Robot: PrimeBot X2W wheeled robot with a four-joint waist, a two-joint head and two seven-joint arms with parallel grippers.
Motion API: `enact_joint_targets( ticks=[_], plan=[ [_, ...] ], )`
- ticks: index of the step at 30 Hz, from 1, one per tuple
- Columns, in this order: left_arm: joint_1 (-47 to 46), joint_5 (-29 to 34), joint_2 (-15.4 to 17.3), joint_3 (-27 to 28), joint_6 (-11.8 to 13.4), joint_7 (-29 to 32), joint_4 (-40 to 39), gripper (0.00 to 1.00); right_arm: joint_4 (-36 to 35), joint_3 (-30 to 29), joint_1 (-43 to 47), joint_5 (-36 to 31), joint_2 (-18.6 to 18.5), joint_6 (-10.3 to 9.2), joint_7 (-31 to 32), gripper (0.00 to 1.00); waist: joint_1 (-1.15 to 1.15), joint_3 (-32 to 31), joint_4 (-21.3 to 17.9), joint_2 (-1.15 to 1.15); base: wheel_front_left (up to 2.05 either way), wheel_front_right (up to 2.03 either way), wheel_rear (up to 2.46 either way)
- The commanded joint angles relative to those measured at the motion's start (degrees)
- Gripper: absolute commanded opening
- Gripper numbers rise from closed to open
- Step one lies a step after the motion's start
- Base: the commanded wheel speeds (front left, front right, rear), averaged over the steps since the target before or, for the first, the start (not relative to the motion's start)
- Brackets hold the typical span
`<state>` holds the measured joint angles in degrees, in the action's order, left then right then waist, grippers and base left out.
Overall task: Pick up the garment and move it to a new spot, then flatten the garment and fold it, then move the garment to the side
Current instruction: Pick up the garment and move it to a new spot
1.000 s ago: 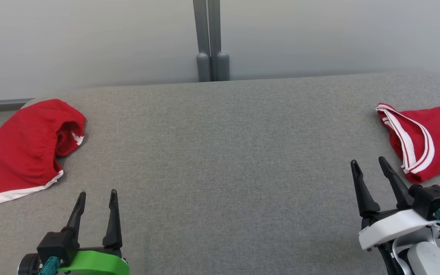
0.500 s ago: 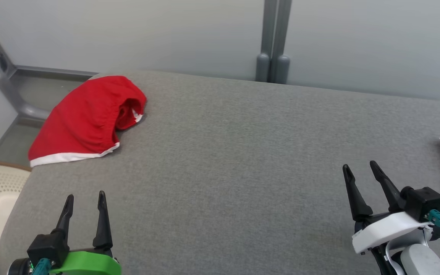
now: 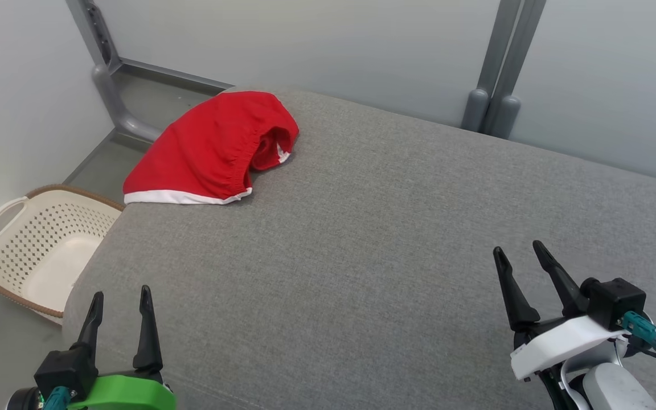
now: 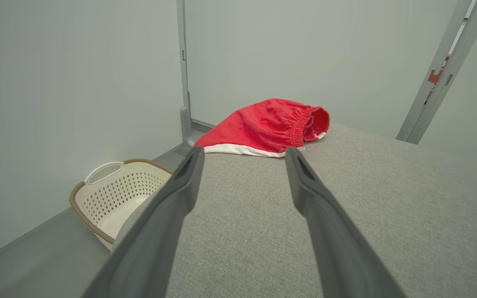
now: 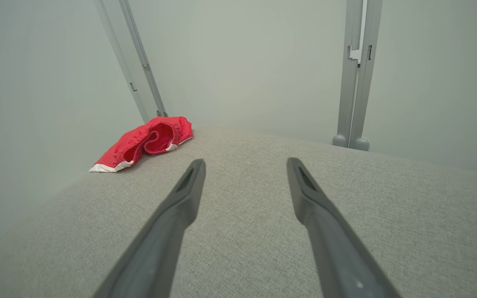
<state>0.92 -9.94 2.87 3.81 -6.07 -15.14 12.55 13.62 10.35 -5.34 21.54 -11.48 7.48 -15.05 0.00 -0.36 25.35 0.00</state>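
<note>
1. The red shorts [image 3: 208, 154] lie crumpled at the far left corner of the surface [image 3: 362, 239].
2. Both the left pincer [image 3: 122, 296] and the right pincer [image 3: 517, 250] are open, empty.
3. The cloth looks soft and light; I would grip the elastic waistband [image 3: 246, 165].

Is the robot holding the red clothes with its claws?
No, nothing is held. The left gripper and right gripper are both open and bare; the red garment lies apart from them on the grey surface.
</note>
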Motion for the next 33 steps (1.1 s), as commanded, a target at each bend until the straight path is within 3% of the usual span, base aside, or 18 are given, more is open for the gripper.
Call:
enact_joint_targets(
  ticks=[1,8,15,22,33],
  plan=[
    [0.65,0.22,0.06,0.33,-0.17,0.03,-0.12,1.00,0.17,0.15,-0.34,0.32,-0.18,0.03,-0.15,1.00,0.00,0.01,0.30,0.00,0.00,0.00,0.00],
    [-5.28,-1.79,2.92,-0.10,-0.97,0.90,-0.20,1.00,-0.15,0.86,-1.16,0.65,-1.15,0.03,-0.15,1.00,0.00,1.62,-1.36,0.00,0.00,0.00,0.00],
    [-16.90,-8.01,8.77,0.59,-1.40,14.62,5.84,1.00,-2.36,2.43,-5.02,-0.70,-2.65,0.03,-0.15,1.00,0.00,5.62,-5.63,0.00,0.00,0.00,0.00],
    [-28.56,-18.11,15.43,-1.09,-1.43,27.17,16.40,1.00,-6.00,3.70,-9.15,-2.43,-3.94,0.03,-0.15,1.00,0.00,11.52,-11.09,0.00,0.00,0.00,0.00],
    [-43.07,-28.61,24.42,-4.95,-1.46,31.60,28.83,1.00,-11.55,5.22,-14.86,-4.58,-3.64,0.03,-0.15,1.00,0.00,22.40,-20.35,0.00,0.00,0.00,0.00]
  ],
)
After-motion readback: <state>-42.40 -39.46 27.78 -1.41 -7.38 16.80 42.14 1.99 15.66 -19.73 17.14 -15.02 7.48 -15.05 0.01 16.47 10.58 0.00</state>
